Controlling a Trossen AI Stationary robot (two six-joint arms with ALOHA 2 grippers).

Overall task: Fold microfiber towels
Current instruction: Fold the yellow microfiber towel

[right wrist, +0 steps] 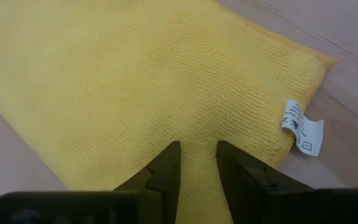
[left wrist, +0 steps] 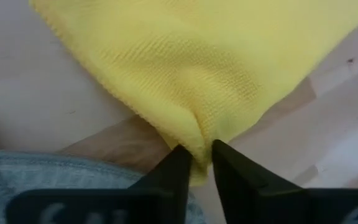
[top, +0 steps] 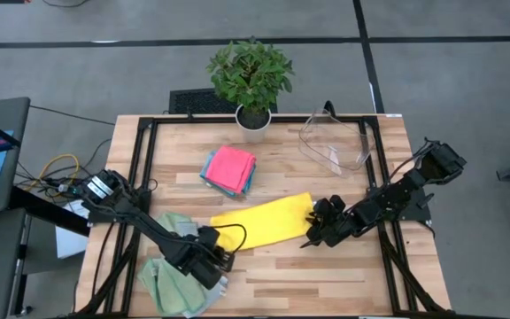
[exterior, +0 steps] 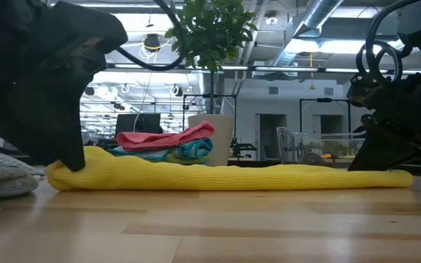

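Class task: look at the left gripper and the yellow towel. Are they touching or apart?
Touching. In the left wrist view the left gripper has its two dark fingers pinched on a bunched edge of the yellow towel, with cloth squeezed between them.

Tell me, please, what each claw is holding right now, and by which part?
Only the left claw holds the yellow towel. The left claw pinches a corner at one end; the right claw holds nothing, its fingers parted over the cloth at the opposite end, near the white tag.
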